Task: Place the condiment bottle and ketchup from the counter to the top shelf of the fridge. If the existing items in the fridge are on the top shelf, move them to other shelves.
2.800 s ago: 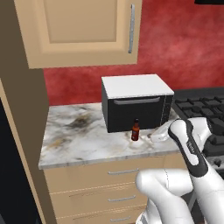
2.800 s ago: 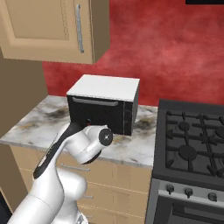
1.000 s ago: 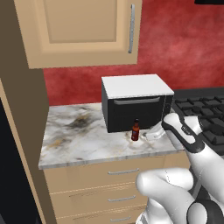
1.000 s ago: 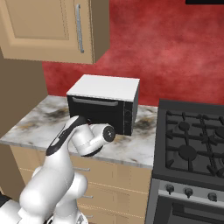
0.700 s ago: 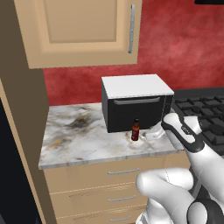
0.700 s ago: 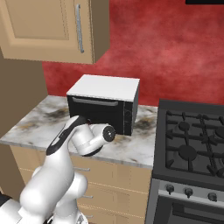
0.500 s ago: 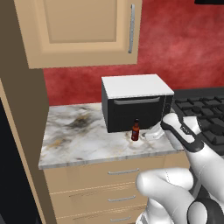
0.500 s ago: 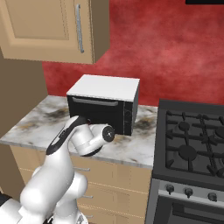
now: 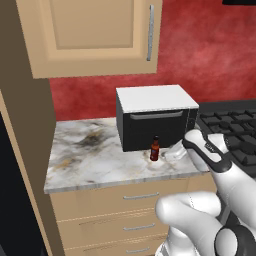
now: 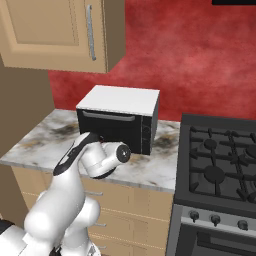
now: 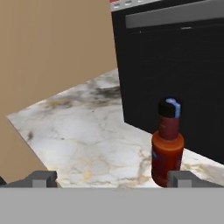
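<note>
hand view, tool (image 11: 112, 178) spread wide, empty, condiment bottle (image 11: 167, 144) near one fingertip

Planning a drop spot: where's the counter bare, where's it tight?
Bare: the counter from the toaster oven over to the tall tan side panel, and the front strip to its edge. Tight: in front of the oven, where the condiment bottle stands upright with the open gripper close by on its right.
</note>
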